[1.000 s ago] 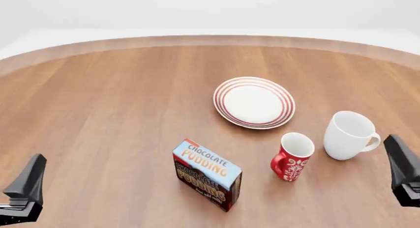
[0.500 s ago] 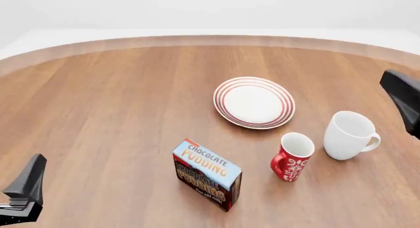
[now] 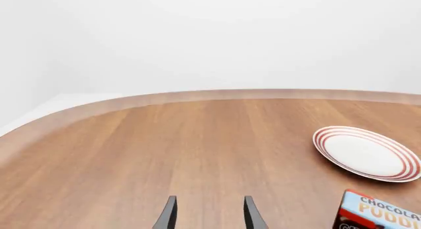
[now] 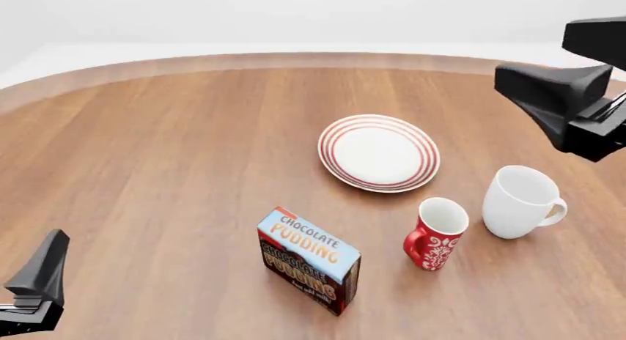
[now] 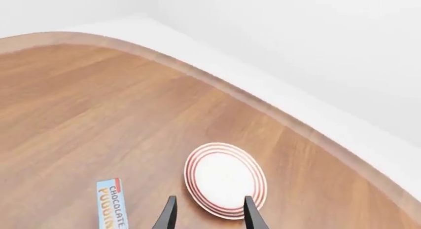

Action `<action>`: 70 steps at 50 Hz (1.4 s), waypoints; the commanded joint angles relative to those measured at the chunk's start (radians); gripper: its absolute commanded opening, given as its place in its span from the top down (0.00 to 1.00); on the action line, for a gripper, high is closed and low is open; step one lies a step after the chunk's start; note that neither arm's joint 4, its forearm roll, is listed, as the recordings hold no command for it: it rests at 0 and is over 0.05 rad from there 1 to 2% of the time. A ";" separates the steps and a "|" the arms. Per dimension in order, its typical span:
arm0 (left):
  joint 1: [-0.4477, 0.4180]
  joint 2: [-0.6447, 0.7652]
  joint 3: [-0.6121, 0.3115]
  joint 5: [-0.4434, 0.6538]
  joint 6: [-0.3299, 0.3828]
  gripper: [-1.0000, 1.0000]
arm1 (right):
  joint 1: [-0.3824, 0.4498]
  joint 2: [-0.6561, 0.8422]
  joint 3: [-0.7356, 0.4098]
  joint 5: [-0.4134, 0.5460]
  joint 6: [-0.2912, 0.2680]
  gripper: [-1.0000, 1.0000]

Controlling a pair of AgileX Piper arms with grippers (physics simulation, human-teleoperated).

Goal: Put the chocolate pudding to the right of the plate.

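You have the plate sitting mid-table. The pudding box lies nearer you than the plate and a little to its left. The small mug stands just before the plate's right edge, with the big mug beside it, farther right.

Round wooden bench with a paler rim. At centre, the plate. At 7 o'clock of it, the chocolate pudding. At 5 o'clock, a red mug; just beside that, at 4 o'clock, a white mug.
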 commanded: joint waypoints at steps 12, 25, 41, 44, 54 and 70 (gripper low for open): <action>0.000 0.000 0.000 0.000 0.000 0.00 | 0.076 0.075 -0.015 0.061 -0.058 0.00; 0.000 0.000 0.000 0.000 0.000 0.00 | 0.104 0.110 0.021 0.043 -0.059 0.00; 0.000 0.000 0.000 0.000 0.000 0.00 | 0.201 0.266 -0.006 0.079 -0.069 0.00; 0.000 0.000 0.000 0.000 0.000 0.00 | 0.213 0.282 -0.009 0.083 -0.071 0.00; 0.000 0.000 0.000 0.000 0.000 0.00 | 0.229 0.302 -0.027 0.104 -0.034 0.00; 0.000 0.000 0.000 0.000 0.000 0.00 | 0.270 0.335 0.006 0.068 0.011 0.00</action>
